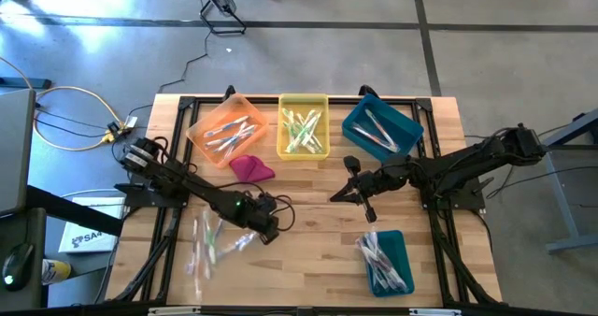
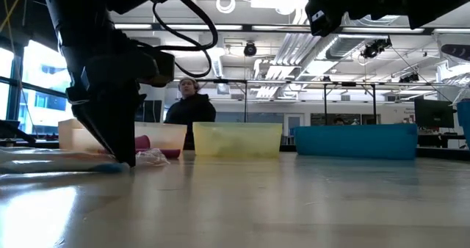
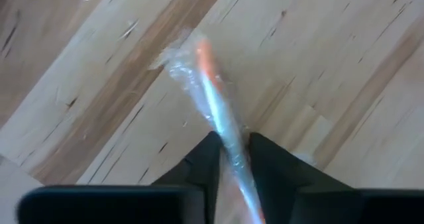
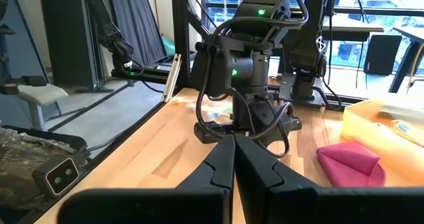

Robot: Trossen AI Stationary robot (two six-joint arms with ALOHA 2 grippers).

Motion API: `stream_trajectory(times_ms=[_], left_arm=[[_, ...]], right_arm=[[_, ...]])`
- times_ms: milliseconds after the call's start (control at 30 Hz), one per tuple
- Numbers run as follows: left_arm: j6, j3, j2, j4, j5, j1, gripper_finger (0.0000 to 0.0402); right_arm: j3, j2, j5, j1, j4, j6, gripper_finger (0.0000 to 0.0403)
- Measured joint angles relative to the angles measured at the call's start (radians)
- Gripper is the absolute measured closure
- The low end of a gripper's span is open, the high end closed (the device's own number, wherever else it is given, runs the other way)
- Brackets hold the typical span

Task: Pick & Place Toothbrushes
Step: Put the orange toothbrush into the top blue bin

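Four plastic bins sit on the table: one orange bin (image 1: 227, 129), one yellow bin (image 1: 304, 126), and two blue bins, one at the far side (image 1: 381, 127) and one near the front edge (image 1: 387, 261). There is one pink cloth (image 1: 251, 168). Two robot arms reach in. The toothbrushes (image 1: 213, 241) are too many and too small to count.

Two dark, jointed arms, left arm (image 1: 192, 193) and right arm (image 1: 448, 166), each bearing looped black cables along the links. A small green light shows near the left wrist. Each gripper, left gripper (image 3: 232, 161) and right gripper (image 4: 233, 159), has two dark, tapering fingers.
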Motion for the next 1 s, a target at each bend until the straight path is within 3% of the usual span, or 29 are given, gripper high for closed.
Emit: stream_trajectory(times_ms=[200,367,633,1000], left_arm=[[0.004,0.000,0.001,0.026,0.008,0.000,0.0377],[0.049,-0.002,0.005,0.125,0.026,0.000,0.0381],[0.291,-0.001,0.005,0.375,0.021,0.015,0.0386],[0.617,-0.001,-0.099,0.383,0.051,0.137,0.0387]], right_arm=[[0.000,0.000,0.000,0.000,-0.010,-0.003,0.0398],[0.000,0.000,0.000,0.000,-0.010,-0.003,0.0398],[0.000,0.000,-0.018,0.000,-0.029,0.004,0.0398],[0.000,-0.020,-0.039,0.001,-0.063,0.022,0.0398]])
